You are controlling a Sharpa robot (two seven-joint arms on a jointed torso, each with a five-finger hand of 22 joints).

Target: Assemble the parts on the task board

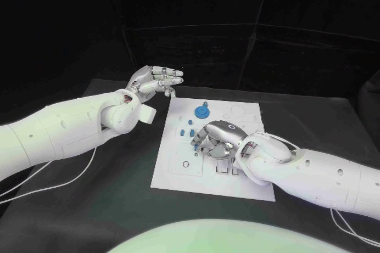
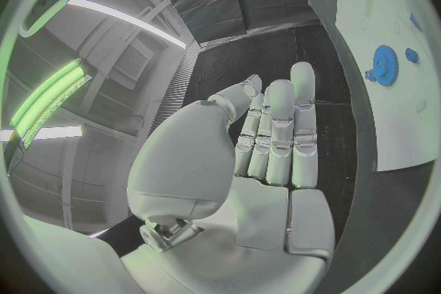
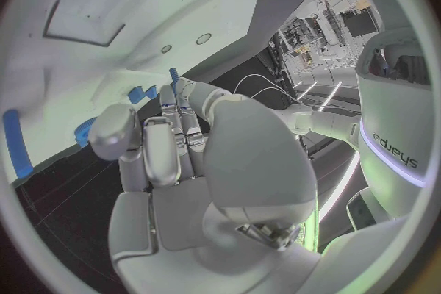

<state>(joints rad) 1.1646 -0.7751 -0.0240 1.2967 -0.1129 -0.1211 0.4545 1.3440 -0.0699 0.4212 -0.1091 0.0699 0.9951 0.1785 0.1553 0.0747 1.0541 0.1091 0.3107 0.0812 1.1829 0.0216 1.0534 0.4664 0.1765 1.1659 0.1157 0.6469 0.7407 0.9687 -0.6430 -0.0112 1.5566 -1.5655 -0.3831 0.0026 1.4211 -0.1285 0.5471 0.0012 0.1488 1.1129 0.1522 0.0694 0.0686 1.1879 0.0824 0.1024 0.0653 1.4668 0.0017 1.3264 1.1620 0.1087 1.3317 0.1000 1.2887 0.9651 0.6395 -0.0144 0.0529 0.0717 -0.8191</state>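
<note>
The silver right hand hovers curled over the white flat task board, maybe pinching a small blue peg; I cannot tell. The silver left hand hangs empty with fingers straight past the far left corner, near a round blue gear.

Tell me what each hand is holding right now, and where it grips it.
The left hand holds nothing, hovering off the task board. The right hand curls over small blue parts; whether it grips one cannot be told.

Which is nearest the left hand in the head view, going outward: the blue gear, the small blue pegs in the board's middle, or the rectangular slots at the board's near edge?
Measured from the left hand:
1. The round blue gear, on the far part of the white task board.
2. The small blue pegs, mid-board, beside the right hand.
3. The rectangular slots, at the near edge by the right wrist.
</note>
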